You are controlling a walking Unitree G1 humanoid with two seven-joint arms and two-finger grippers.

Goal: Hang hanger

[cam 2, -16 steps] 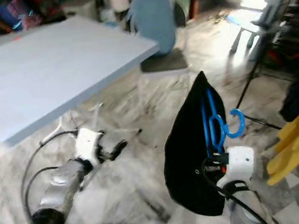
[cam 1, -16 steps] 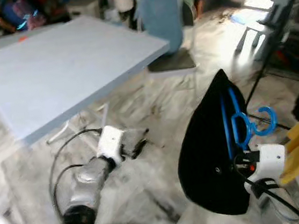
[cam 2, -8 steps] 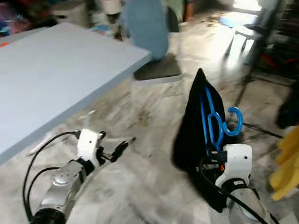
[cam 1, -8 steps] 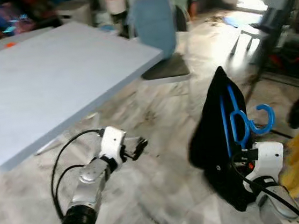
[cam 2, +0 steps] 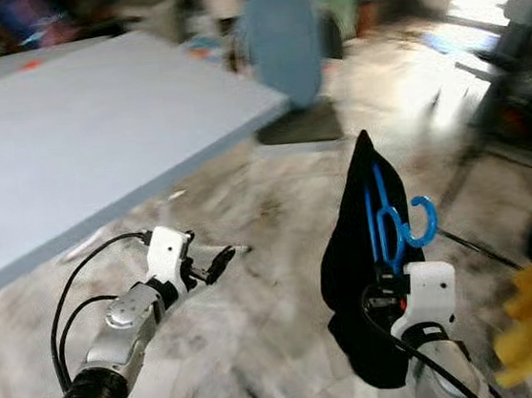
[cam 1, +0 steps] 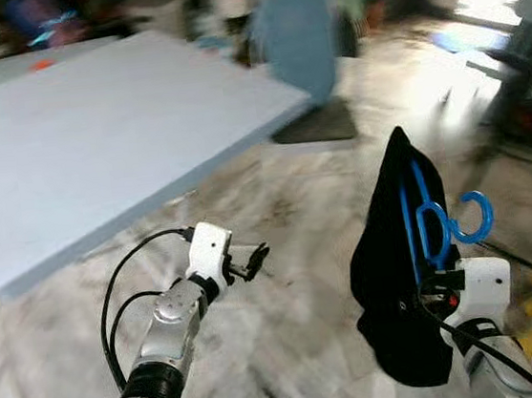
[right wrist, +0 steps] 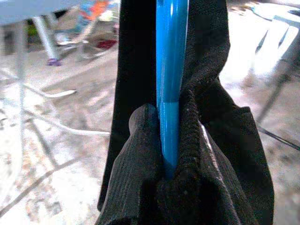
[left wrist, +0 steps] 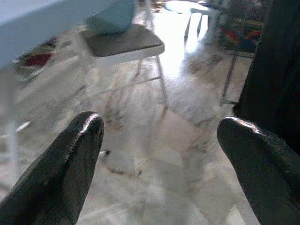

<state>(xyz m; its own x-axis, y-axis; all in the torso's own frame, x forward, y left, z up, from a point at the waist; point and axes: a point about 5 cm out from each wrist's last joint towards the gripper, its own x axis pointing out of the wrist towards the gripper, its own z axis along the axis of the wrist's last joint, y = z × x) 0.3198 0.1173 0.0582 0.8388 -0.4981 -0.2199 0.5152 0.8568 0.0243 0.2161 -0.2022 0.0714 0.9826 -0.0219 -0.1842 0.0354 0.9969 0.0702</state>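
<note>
A pale marble floor (cam 1: 282, 255) with grey veining spreads underfoot. A large light-blue table (cam 1: 77, 144) stands on the left, a blue-backed chair (cam 1: 301, 46) just beyond its corner. Bright daylight washes the floor at the far right; blurred clutter lines the back.

A lived-in home room, cluttered like a storage or utility space: a marble-patterned tile floor (cam 1: 277, 207), a large pale blue table (cam 1: 96, 141) with a blue-backed chair (cam 1: 302, 51) beside it, and heaps of blurred belongings (cam 1: 33, 14) along the far wall.
</note>
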